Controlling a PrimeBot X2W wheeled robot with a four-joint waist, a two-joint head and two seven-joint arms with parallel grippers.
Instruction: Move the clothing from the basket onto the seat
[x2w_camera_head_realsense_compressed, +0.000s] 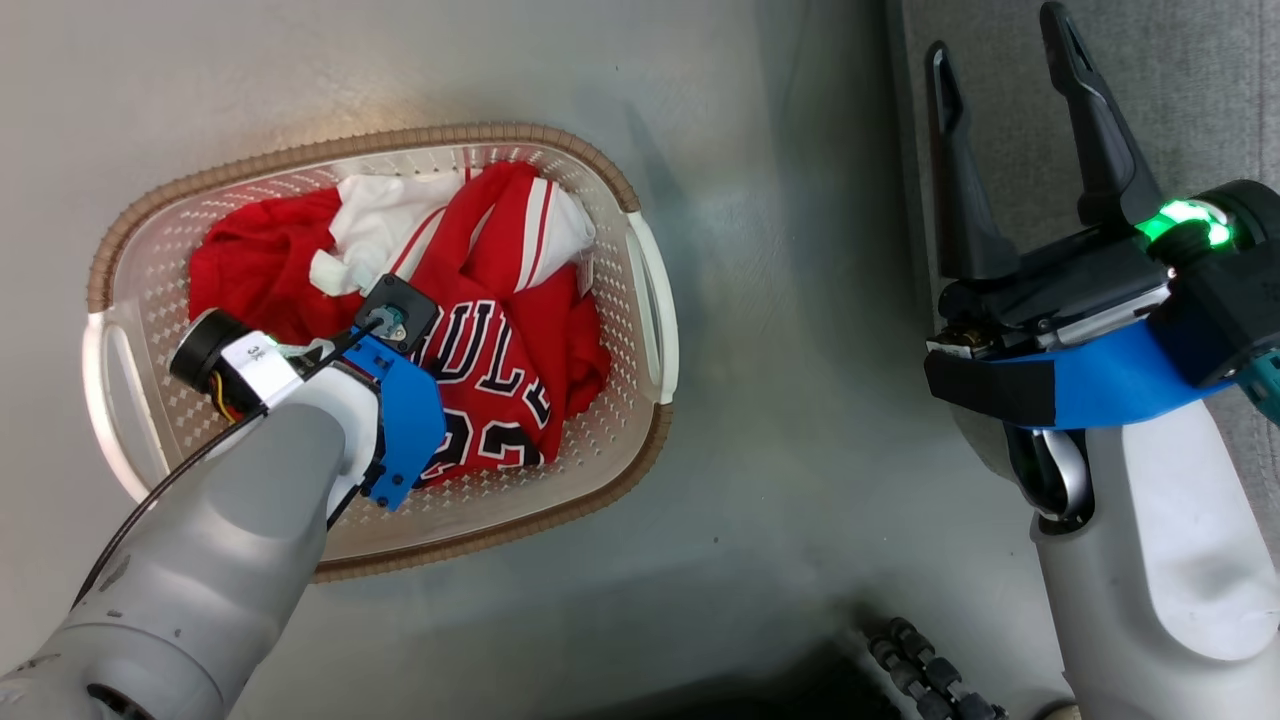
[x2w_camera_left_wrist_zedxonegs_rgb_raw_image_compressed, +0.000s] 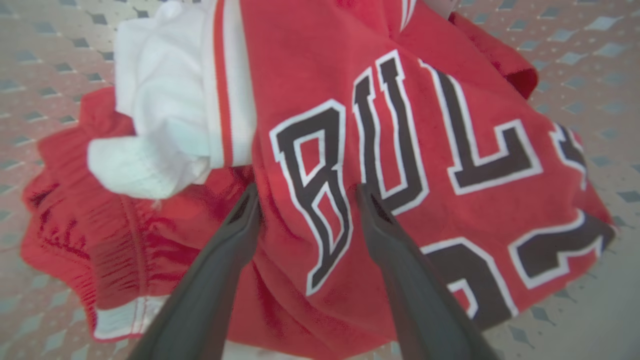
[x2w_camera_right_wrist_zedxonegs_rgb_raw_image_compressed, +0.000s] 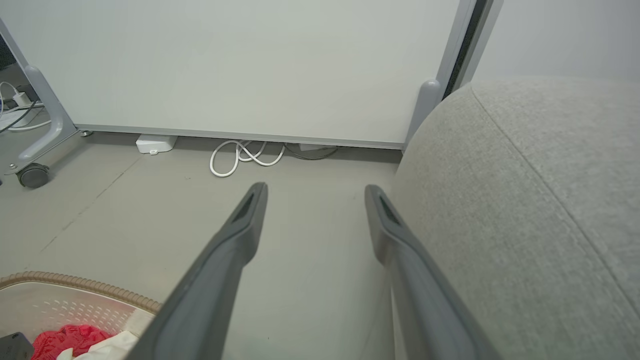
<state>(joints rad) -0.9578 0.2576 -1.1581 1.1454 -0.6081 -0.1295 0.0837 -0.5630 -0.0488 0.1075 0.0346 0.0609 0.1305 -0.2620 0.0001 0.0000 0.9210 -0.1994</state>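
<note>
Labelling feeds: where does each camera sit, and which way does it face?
Head: high, looking down at basket, floor, sofa; left forearm, right gripper show.
Left wrist: along open left gripper, down onto jersey.
Right wrist: along its open fingers, across floor to wall panel.
Shared: head and right wrist both show basket, sofa.

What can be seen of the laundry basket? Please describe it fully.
The basket is a rounded rectangle of cream-white perforated plastic with a brown woven-look rim and a slotted handle at each end. It stands upright on the grey floor, apart from the seat. The red clothing lies crumpled inside; the left gripper, fingers open, reaches in.
</note>
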